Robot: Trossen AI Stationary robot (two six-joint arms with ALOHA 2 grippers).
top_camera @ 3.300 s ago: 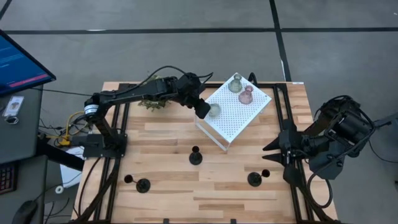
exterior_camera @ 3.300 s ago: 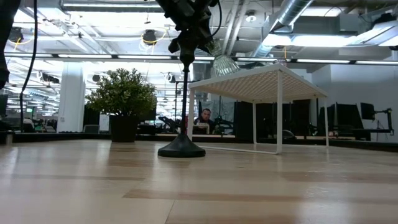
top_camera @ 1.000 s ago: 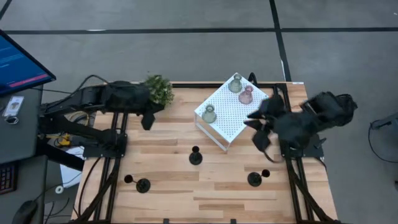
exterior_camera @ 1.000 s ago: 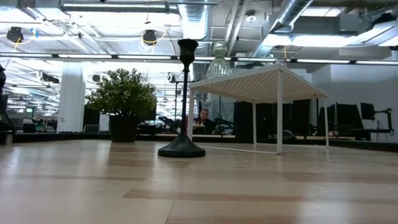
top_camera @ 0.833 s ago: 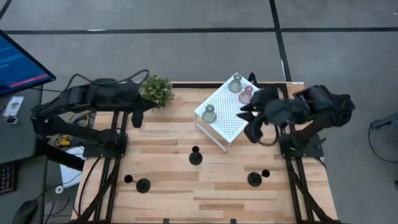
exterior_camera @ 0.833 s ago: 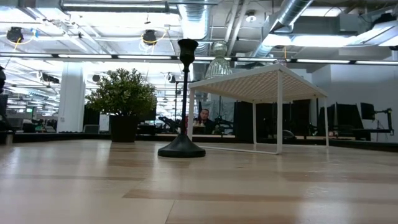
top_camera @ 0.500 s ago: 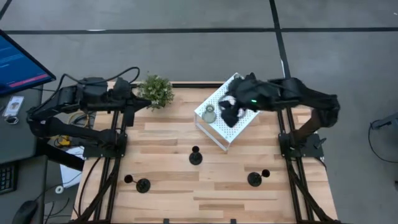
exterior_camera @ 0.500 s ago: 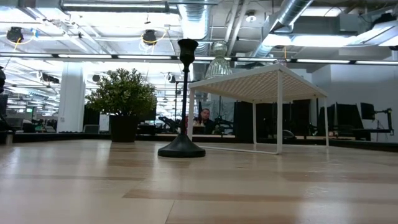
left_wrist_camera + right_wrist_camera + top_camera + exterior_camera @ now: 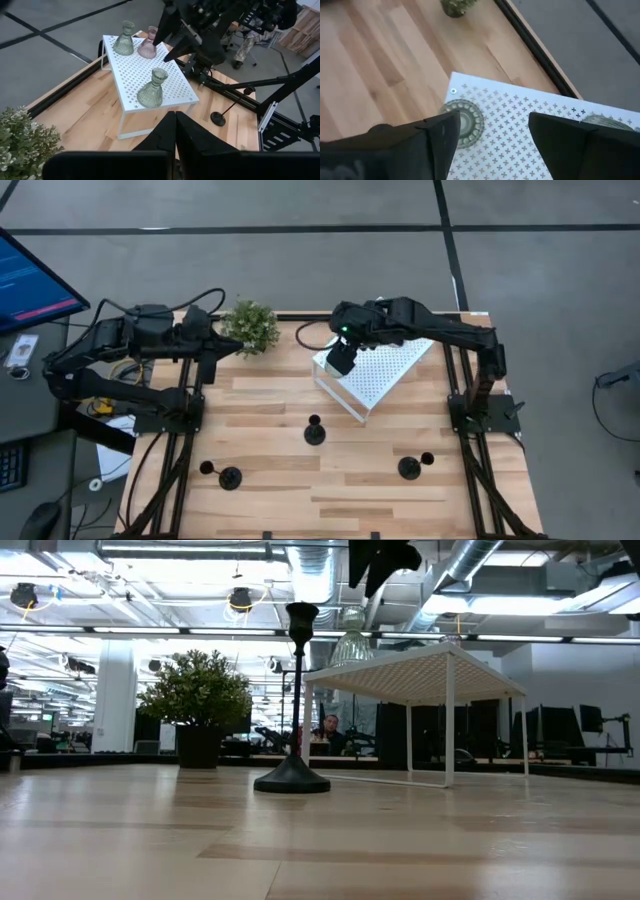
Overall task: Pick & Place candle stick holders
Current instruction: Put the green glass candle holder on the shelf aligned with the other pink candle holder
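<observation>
The right gripper (image 9: 340,360) is out over the white perforated stand (image 9: 385,375), just right of centre in the upper half of the high view, hanging above the stand's left corner. In the right wrist view its fingers (image 9: 440,132) are spread wide apart with nothing between them, and the greenish glass holder (image 9: 461,122) sits on the stand directly below, just beside one fingertip. The low view has that gripper (image 9: 380,560) at the top centre of the frame, clear above the same glass holder (image 9: 350,640), not touching it.

The left wrist view lays the stand (image 9: 150,75) out nicely: the near greenish holder (image 9: 152,90) upright close to the front corner, a second greenish holder (image 9: 124,39) and the pink holder (image 9: 148,45) side by side at the far end, with the right arm's open fingers (image 9: 172,40) above.

Down on the bench (image 9: 270,470), three black holders stand upright and well apart: one centre (image 9: 314,430), one lower left (image 9: 230,477), one lower right (image 9: 408,468).

The left gripper (image 9: 215,345) waits at the upper left of the high view, next to the potted plant (image 9: 250,327). Its fingers (image 9: 172,135) are pressed together, holding nothing.
</observation>
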